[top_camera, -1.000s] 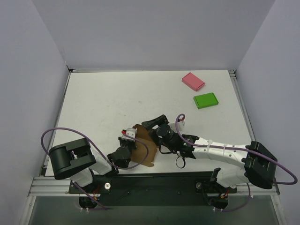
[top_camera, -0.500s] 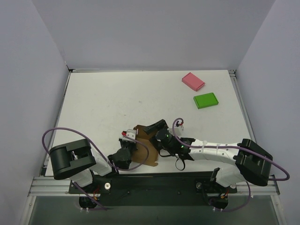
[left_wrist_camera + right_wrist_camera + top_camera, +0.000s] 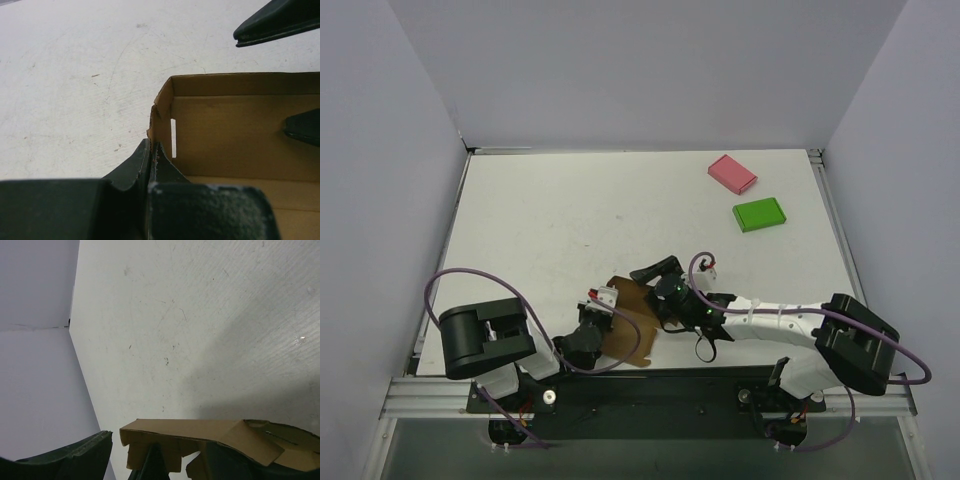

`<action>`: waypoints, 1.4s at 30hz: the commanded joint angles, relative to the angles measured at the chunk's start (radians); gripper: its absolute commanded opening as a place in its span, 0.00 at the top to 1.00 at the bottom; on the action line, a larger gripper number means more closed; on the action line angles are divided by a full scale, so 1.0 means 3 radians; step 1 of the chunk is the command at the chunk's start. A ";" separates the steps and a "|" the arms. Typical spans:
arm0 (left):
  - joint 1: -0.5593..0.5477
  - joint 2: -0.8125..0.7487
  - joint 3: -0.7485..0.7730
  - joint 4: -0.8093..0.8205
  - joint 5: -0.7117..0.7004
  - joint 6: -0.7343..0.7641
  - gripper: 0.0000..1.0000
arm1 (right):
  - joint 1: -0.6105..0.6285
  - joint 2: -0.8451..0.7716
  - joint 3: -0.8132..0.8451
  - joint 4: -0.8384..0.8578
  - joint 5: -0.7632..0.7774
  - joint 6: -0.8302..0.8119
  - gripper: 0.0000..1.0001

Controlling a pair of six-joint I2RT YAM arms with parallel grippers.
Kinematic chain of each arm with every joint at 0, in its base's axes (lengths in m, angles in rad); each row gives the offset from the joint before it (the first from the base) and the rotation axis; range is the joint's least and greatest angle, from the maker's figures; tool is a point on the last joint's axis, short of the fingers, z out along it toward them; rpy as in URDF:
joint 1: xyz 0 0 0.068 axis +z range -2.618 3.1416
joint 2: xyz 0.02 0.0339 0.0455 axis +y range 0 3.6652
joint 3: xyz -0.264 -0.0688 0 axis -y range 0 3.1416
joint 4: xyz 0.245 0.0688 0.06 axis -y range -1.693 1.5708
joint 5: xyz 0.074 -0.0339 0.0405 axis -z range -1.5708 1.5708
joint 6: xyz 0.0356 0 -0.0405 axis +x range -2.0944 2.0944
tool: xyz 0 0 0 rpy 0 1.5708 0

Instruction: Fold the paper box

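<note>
From above, the arms hide much of the box (image 3: 632,300), which sits by the middle of the table's (image 3: 540,220) near edge. The wrist views cut it off. It lies open side up, its long axis seemingly near-far, and has slid slightly nearer. The left gripper (image 3: 151,148) pinches an end wall. The right gripper (image 3: 261,82) straddles a long wall, jaws wide.

1 paper box (image 3: 630,298), 1 pink flat box (image 3: 732,173), 1 green flat box (image 3: 759,214), 1 table (image 3: 540,220), 2 grippers: left gripper (image 3: 604,301) and right gripper (image 3: 656,288).
</note>
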 commanded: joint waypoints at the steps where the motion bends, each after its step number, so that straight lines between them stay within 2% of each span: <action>1: -0.0042 0.0072 -0.0025 0.0989 -0.0031 0.0084 1.00 | -0.0034 0.0026 -0.0021 0.0087 0.0094 0.0051 0.26; 12: -0.0072 0.0119 -0.0015 0.1152 -0.0067 0.0211 1.00 | -0.0028 0.0144 0.0005 0.0184 0.0002 0.0184 0.29; 19: -0.0103 0.0129 -0.0030 0.1209 -0.0123 0.0253 1.00 | -0.0069 0.0164 0.0020 0.0149 0.0017 0.0327 0.47; 25: -0.0108 0.0103 -0.0025 0.1214 -0.0139 0.0278 1.00 | -0.0131 0.0154 0.0076 0.0031 -0.0029 0.0353 0.55; 42: -0.0174 0.0144 0.0088 0.1224 -0.0174 0.0488 1.00 | -0.0258 0.0221 0.0046 0.0087 -0.0218 0.0685 0.59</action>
